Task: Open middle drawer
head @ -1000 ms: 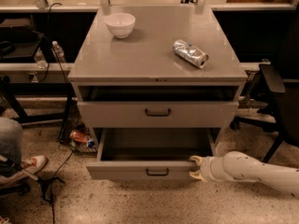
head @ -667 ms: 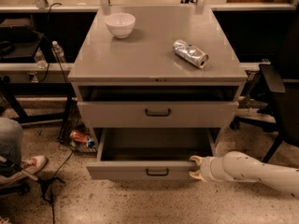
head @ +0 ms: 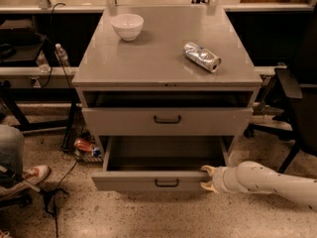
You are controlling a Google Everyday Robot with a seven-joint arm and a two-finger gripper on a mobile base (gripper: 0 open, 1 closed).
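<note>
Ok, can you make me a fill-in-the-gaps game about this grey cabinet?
The white round ___ stands on the grey cabinet top.
The crumpled silver can lies on its ___.
The lower grey metal drawer is pulled ___.
The pale end effector is at that drawer's ___ panel.
Missing: bowl, side, out, front.

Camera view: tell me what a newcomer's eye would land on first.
The middle drawer stands pulled well out, low on the grey cabinet, with the gripper at the right end of its front panel. On the cabinet top, a white bowl sits at the back left, and a crumpled silvery can lies on its side to the right.
</note>
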